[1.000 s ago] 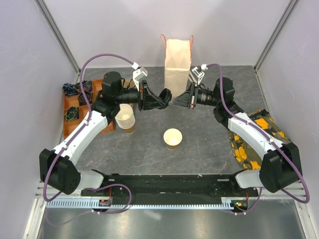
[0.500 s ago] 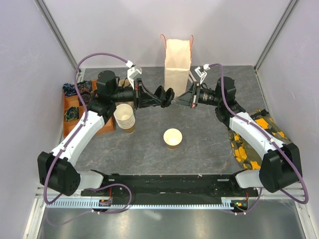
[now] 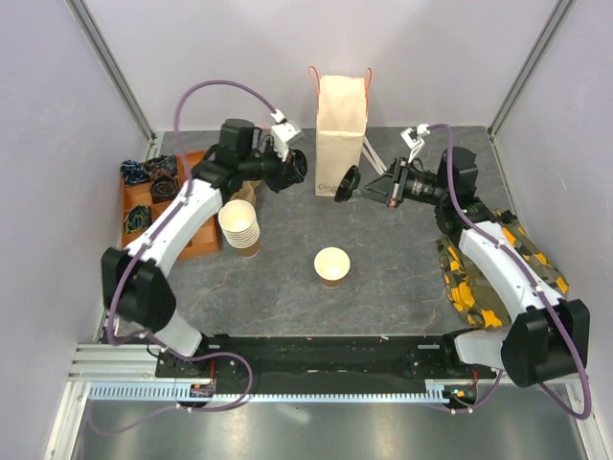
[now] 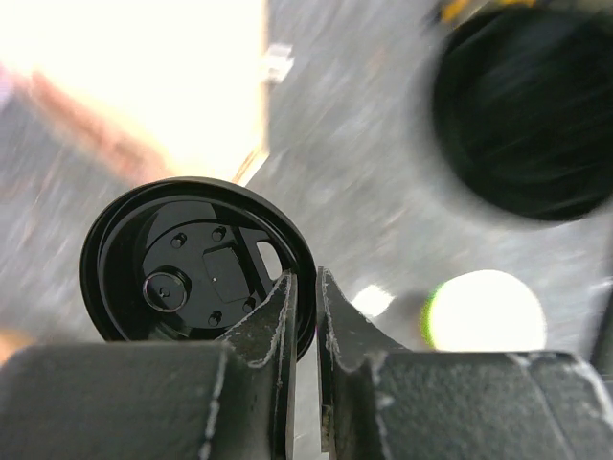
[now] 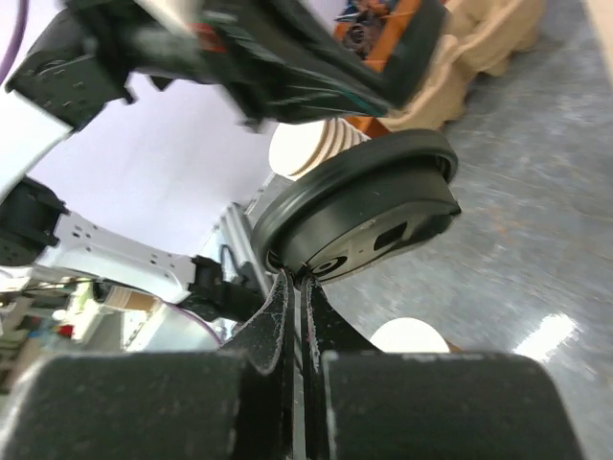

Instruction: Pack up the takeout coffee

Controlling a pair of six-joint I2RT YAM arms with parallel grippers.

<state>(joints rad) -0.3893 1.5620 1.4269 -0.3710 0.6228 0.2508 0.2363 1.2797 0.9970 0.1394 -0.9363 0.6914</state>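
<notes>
Left gripper (image 4: 305,283): we see its fingers nearly together, pinching the rim of the left lid (image 4: 196,259), held in the air just left of the paper bag (image 3: 342,120).
Right gripper (image 5: 295,283): also narrow; we see it clamped on the edge of the right lid (image 5: 359,206), close in front of the bag's base.
Paper cup (image 3: 332,265): we find it upright and open-topped on the table (image 3: 287,287), well in front of the bag, apart from both grippers.
Cup stack (image 3: 239,228): front-left of the bag, beside the orange tray (image 3: 134,203).
</notes>
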